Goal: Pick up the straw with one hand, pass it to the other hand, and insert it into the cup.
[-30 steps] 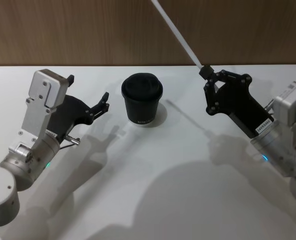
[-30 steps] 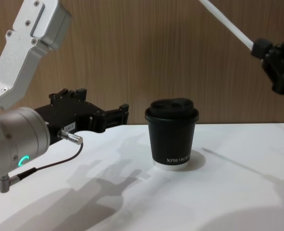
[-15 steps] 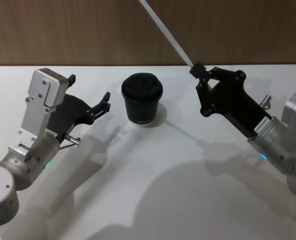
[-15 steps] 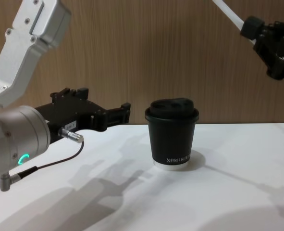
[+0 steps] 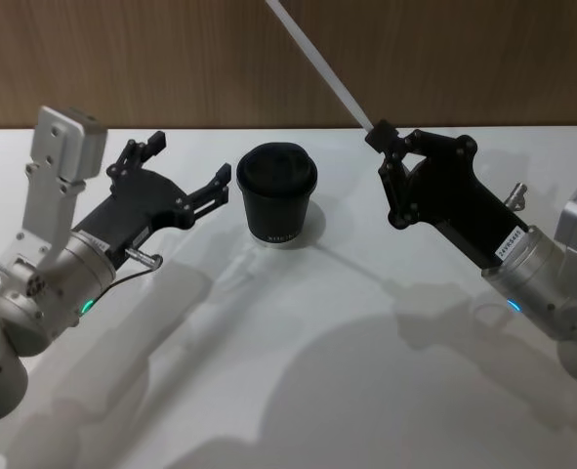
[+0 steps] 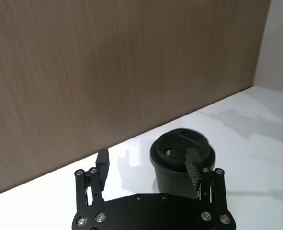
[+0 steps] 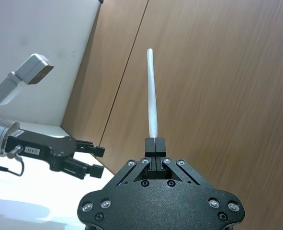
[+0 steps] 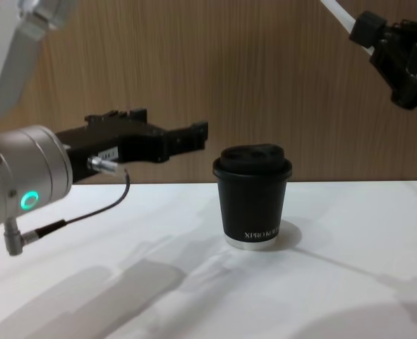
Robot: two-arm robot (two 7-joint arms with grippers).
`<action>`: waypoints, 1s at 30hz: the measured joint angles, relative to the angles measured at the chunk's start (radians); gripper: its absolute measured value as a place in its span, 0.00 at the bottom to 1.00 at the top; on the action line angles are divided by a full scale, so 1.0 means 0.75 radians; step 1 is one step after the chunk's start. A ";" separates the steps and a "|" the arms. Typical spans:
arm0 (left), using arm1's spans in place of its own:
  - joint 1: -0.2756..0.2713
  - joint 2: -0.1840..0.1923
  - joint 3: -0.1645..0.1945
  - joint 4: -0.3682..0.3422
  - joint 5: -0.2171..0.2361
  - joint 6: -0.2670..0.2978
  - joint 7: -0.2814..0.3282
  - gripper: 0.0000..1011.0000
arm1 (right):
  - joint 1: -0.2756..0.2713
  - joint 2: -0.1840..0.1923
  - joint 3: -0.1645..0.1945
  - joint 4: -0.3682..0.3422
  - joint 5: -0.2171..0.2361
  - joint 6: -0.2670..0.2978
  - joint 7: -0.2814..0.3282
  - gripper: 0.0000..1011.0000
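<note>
the right pincer (image 5: 378,133) was clamped shut on the lower end of the straw (image 5: 319,64), which slanted up and leftward, well clear of the white worktop (image 5: 298,371). the lidded cup (image 5: 276,195) stood upright between both arms. the left pincer (image 5: 188,162) hovered just left of the cup, spread wide and empty.

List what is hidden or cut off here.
Thin white plastic straw: top cut off by the upper edge, head and chest views.
Its lower end: hidden inside the black right gripper, right wrist view.
Small black paper cup: base behind the black left gripper, left wrist view.
</note>
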 joint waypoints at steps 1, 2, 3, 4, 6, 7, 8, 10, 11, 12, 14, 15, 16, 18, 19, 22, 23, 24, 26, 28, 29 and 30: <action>-0.001 -0.001 -0.007 -0.005 -0.020 0.003 -0.017 0.99 | 0.000 0.000 0.000 0.000 0.001 -0.001 0.002 0.00; -0.001 -0.002 -0.011 -0.007 -0.039 0.007 -0.029 0.99 | 0.000 0.000 0.000 0.000 0.002 -0.002 0.003 0.00; -0.002 -0.003 -0.017 -0.010 -0.054 0.010 -0.045 0.99 | 0.001 0.000 -0.001 0.000 0.004 -0.004 0.006 0.00; -0.003 -0.004 -0.022 -0.013 -0.068 0.013 -0.057 0.99 | 0.001 0.000 -0.001 0.000 0.005 -0.004 0.007 0.00; -0.006 -0.007 -0.034 -0.021 -0.113 0.022 -0.091 0.99 | 0.001 0.001 -0.002 -0.001 0.007 -0.005 0.009 0.00; -0.007 -0.009 -0.041 -0.025 -0.149 0.031 -0.118 0.99 | 0.002 0.001 -0.002 -0.001 0.010 -0.007 0.012 0.00; -0.009 -0.010 -0.045 -0.028 -0.163 0.034 -0.129 0.99 | 0.002 0.001 -0.002 -0.001 0.010 -0.007 0.012 0.00; -0.013 -0.013 -0.056 -0.035 -0.211 0.047 -0.163 0.99 | 0.002 0.001 -0.002 -0.001 0.012 -0.008 0.015 0.00; -0.015 -0.014 -0.060 -0.037 -0.232 0.053 -0.178 0.99 | 0.002 0.001 -0.002 -0.001 0.012 -0.008 0.016 0.00; -0.016 -0.015 -0.063 -0.038 -0.248 0.056 -0.186 0.99 | 0.002 0.001 -0.003 -0.001 0.013 -0.008 0.017 0.00; -0.022 -0.018 -0.074 -0.044 -0.297 0.073 -0.223 0.99 | 0.003 0.001 -0.003 -0.001 0.014 -0.009 0.018 0.00; -0.023 -0.019 -0.077 -0.046 -0.314 0.078 -0.235 0.99 | 0.003 0.001 -0.003 -0.001 0.014 -0.009 0.018 0.00; -0.027 -0.023 -0.083 -0.048 -0.351 0.091 -0.260 0.99 | 0.003 0.001 -0.003 -0.001 0.014 -0.009 0.019 0.00; -0.032 -0.026 -0.089 -0.051 -0.385 0.102 -0.282 0.99 | 0.003 0.002 -0.003 -0.001 0.015 -0.010 0.020 0.00; -0.034 -0.027 -0.092 -0.051 -0.402 0.108 -0.293 0.99 | 0.003 0.001 -0.003 -0.001 0.016 -0.010 0.020 0.00; -0.043 -0.036 -0.102 -0.054 -0.473 0.137 -0.338 0.99 | 0.004 0.002 -0.004 -0.001 0.017 -0.011 0.021 0.00; -0.045 -0.037 -0.103 -0.055 -0.489 0.143 -0.347 0.99 | 0.004 0.002 -0.004 -0.001 0.017 -0.011 0.021 0.00; -0.050 -0.043 -0.108 -0.055 -0.523 0.156 -0.368 0.99 | 0.004 0.001 -0.004 -0.001 0.018 -0.011 0.022 0.00; -0.058 -0.051 -0.114 -0.055 -0.578 0.178 -0.398 0.99 | 0.004 0.001 -0.004 -0.001 0.018 -0.012 0.023 0.00; -0.063 -0.058 -0.117 -0.055 -0.611 0.192 -0.416 0.99 | 0.004 0.001 -0.004 -0.001 0.018 -0.012 0.023 0.00; -0.066 -0.061 -0.118 -0.054 -0.631 0.200 -0.425 0.99 | 0.004 0.001 -0.004 -0.001 0.018 -0.012 0.023 0.00; -0.071 -0.069 -0.122 -0.052 -0.664 0.214 -0.445 0.99 | 0.004 0.002 -0.004 -0.001 0.019 -0.012 0.024 0.00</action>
